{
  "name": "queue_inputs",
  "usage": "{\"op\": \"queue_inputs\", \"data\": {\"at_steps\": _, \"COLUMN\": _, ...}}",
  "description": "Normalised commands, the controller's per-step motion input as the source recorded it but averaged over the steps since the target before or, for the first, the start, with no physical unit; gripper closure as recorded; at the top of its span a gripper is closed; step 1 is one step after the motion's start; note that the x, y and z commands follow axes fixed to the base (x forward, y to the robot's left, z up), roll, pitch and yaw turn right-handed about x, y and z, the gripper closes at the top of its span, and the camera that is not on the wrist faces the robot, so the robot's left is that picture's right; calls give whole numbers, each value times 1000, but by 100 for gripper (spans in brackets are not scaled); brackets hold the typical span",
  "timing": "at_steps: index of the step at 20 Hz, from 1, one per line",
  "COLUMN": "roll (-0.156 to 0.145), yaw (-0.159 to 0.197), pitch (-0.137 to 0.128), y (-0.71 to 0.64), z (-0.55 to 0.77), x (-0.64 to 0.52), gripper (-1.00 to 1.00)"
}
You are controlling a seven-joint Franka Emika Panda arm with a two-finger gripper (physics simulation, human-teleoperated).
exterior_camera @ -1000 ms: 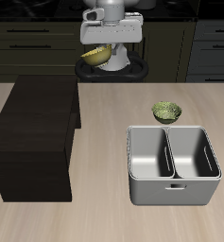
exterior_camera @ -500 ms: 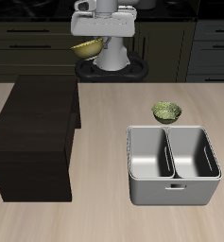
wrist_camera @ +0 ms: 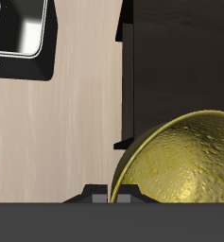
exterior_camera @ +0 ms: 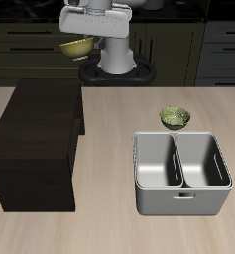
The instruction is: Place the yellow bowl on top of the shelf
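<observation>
A bright yellow bowl (exterior_camera: 77, 46) with a mottled olive interior, a greener, darker bowl (exterior_camera: 175, 117), a near-black brown shelf (exterior_camera: 37, 139), a grey metal bin (exterior_camera: 181, 174), a white arm (exterior_camera: 99, 18) and a pale wood-grain table (exterior_camera: 109, 223) before dark cabinets (exterior_camera: 25, 45).

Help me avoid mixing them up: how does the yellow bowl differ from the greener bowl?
The yellow bowl is brighter yellow; the greener bowl is darker. The yellow bowl hangs in the air, held by the tool, while the greener bowl rests on the table behind the grey bin. Both look small, round and similar in size.
</observation>
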Motion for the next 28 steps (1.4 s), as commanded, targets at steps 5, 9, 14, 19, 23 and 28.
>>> {"op": "queue_inputs", "data": {"at_steps": 5, "roll": -19, "yaw": -27, "pitch": 22, "y": -270, "z": 77, "x": 301, "gripper": 100}}
{"op": "queue_inputs", "data": {"at_steps": 9, "roll": -40, "yaw": -16, "pitch": 3, "y": -267, "z": 113, "x": 309, "gripper": 100}}
{"op": "queue_inputs", "data": {"at_steps": 14, "roll": -13, "yaw": -9, "pitch": 13, "y": -284, "z": 117, "x": 326, "gripper": 100}}
{"op": "queue_inputs", "data": {"at_steps": 19, "roll": -16, "yaw": -40, "pitch": 11, "y": -313, "z": 121, "x": 304, "gripper": 100}}
{"op": "queue_inputs", "data": {"at_steps": 23, "roll": -2, "yaw": 10, "pitch": -16, "y": -103, "z": 68, "x": 120, "gripper": 100}}
{"op": "queue_inputs", "data": {"at_steps": 28, "roll": 1, "yaw": 10, "pitch": -43, "y": -172, "z": 134, "x": 265, "gripper": 100}}
